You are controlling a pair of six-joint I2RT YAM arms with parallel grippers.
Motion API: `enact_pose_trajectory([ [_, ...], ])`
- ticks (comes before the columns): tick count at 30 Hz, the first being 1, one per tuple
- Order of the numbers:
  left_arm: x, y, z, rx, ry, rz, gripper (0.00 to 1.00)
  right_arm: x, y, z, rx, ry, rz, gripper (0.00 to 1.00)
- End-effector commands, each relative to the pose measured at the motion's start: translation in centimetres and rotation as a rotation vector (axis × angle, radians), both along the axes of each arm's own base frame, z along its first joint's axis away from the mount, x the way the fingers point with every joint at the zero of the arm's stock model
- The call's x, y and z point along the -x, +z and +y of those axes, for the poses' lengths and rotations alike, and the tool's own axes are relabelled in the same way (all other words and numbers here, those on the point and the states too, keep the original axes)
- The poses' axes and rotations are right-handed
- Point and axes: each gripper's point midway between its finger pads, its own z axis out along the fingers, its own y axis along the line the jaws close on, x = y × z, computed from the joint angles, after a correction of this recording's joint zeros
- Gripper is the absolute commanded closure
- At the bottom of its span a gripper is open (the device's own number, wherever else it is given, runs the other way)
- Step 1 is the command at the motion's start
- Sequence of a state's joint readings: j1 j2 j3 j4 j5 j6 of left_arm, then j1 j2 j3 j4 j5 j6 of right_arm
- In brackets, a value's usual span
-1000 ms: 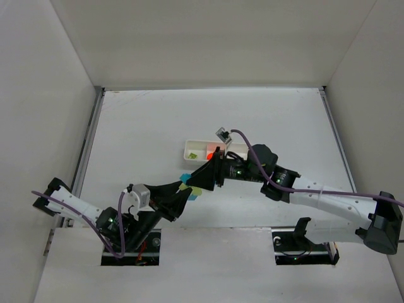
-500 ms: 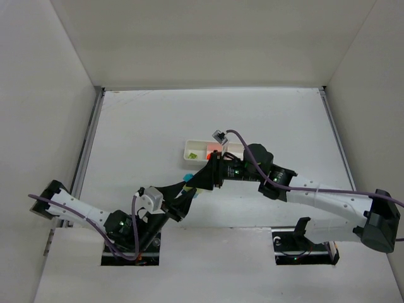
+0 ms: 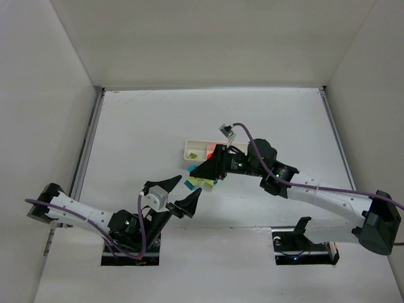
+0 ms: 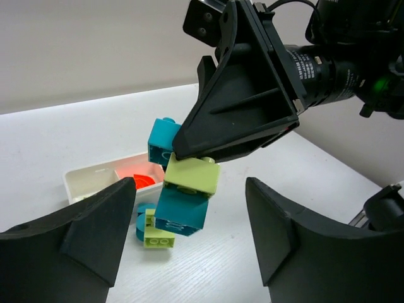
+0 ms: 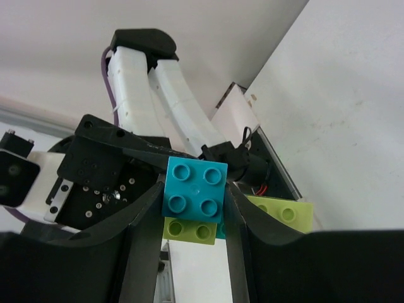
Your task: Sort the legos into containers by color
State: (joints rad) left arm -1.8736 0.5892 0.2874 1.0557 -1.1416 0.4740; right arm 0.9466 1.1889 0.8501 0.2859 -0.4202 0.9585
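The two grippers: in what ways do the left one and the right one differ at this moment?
The left gripper has its jaws wide open; the right gripper has them closed on the lego stack. The left gripper is empty; the right gripper carries that cyan and yellow-green stack above the table. Both have black jaws and meet near the white tray.

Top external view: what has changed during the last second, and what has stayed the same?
The left claw opened, let go of the lego stack of cyan and yellow-green bricks, and stayed almost where it was. The right claw closed on the lego stack and now holds it. The white tray stayed in place.
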Motion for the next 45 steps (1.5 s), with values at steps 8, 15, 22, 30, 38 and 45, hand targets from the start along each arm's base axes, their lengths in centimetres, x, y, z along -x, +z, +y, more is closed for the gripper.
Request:
enact_pose_trajectory([
  [8, -0.6, 0.5, 0.2, -0.016, 0.033, -0.018, 0.16, -2.0, 2.4, -0.7, -0.111, -0.042, 0.026, 0.61],
  [15, -1.5, 0.3, -0.5, -0.049, 0.058, -0.062, 0.17, -1.5, 3.1, -1.0, -0.149, 0.001, 0.098, 0.62],
  [22, -2.7, 0.9, -2.0, -0.071, 0.084, -0.110, 0.22, -0.8, 3.1, -1.3, -0.168, 0.031, 0.148, 0.62],
  [30, -2.8, 2.0, -2.5, -0.016, 0.076, -0.146, 0.33, -2.1, 2.5, -2.4, -0.193, 0.002, 0.194, 0.62],
  [38, -2.8, 2.2, -3.4, -0.023, 0.074, -0.170, 0.45, -2.8, 2.2, -2.9, -0.208, -0.016, 0.213, 0.62],
  [45, -3.2, 2.8, -3.2, 0.008, 0.079, -0.180, 0.52, -2.9, 2.0, -2.6, -0.205, -0.015, 0.225, 0.62],
])
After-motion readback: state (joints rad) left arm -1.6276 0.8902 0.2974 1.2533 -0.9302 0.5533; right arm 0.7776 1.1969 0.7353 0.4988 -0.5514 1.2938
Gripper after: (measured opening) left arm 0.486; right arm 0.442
